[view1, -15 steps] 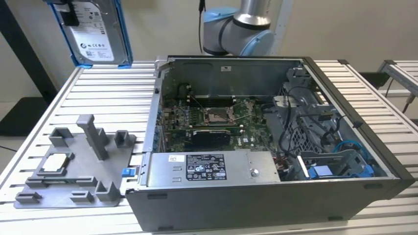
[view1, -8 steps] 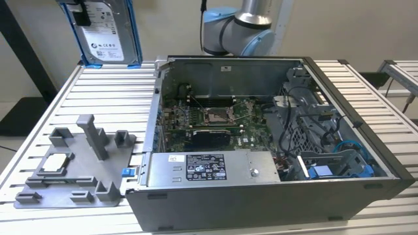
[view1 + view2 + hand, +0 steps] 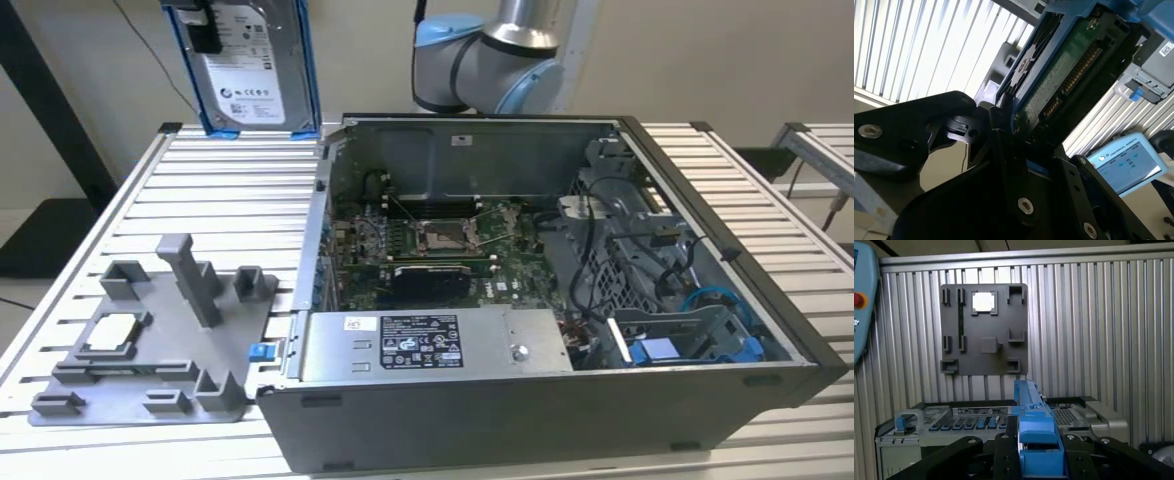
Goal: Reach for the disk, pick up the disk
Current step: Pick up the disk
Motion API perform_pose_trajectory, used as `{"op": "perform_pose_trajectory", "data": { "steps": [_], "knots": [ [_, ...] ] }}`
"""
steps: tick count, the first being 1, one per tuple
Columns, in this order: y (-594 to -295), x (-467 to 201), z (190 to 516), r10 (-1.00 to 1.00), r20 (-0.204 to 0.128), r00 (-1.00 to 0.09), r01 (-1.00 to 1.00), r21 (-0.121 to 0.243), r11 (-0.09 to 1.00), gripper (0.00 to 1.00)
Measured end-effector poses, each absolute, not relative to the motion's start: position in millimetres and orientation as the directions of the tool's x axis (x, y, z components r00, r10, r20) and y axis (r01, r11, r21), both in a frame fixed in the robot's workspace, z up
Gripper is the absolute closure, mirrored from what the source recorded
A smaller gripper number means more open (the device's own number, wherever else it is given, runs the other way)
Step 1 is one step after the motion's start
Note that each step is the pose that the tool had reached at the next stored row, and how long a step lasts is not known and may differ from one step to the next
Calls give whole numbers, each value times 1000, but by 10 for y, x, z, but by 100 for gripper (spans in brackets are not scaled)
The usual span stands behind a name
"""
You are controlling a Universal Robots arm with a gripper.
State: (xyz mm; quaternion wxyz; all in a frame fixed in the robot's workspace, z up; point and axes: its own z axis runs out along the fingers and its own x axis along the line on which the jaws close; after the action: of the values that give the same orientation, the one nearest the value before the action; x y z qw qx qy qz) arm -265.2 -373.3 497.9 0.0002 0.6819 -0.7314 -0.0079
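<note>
The disk (image 3: 254, 70) hangs upright in the air above the table's far corner at the exterior view's left, silver-grey with a white label and blue side rails. In the second wrist view its green circuit-board underside (image 3: 1069, 65) shows, running away from my gripper (image 3: 1004, 125). The black fingers (image 3: 974, 137) are clamped on its near end. The first wrist view looks along the disk's blue rail (image 3: 1031, 405), which sits between the two black fingers of the gripper (image 3: 1036, 450). The gripper is shut on the disk.
An open computer case (image 3: 747, 270) lies on the slatted aluminium table (image 3: 227, 200), its motherboard and cables exposed. A grey fixture plate (image 3: 147, 390) with a small square silver chip (image 3: 114, 330) sits at the exterior view's left. The arm's base (image 3: 487, 60) stands behind the case.
</note>
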Motion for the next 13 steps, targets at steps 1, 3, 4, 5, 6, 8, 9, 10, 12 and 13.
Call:
{"op": "perform_pose_trajectory", "data": {
  "steps": [1,3,4,5,6,8,9,10,12,13],
  "knots": [
    [-3734,-2621,4979,-997,-10,-70,-997,12,70,100],
    [-3734,-2552,4978,-997,-11,-70,-997,12,70,100],
    [-3734,-2519,4978,-997,-11,-70,-997,12,70,100],
    [-3734,-2488,4978,-997,-11,-70,-997,12,70,100],
    [-3733,-2454,4979,-997,-11,-70,-997,12,70,100],
    [-3734,-2387,4979,-997,-10,-70,-997,12,70,100],
    [-3734,-2357,4979,-997,-10,-70,-997,12,70,100],
    [-3734,-2324,4979,-997,-10,-70,-997,12,70,100],
    [-3733,-2260,4979,-997,-10,-70,-997,12,70,100],
    [-3733,-2227,4979,-997,-11,-70,-997,12,70,100]
  ]
}}
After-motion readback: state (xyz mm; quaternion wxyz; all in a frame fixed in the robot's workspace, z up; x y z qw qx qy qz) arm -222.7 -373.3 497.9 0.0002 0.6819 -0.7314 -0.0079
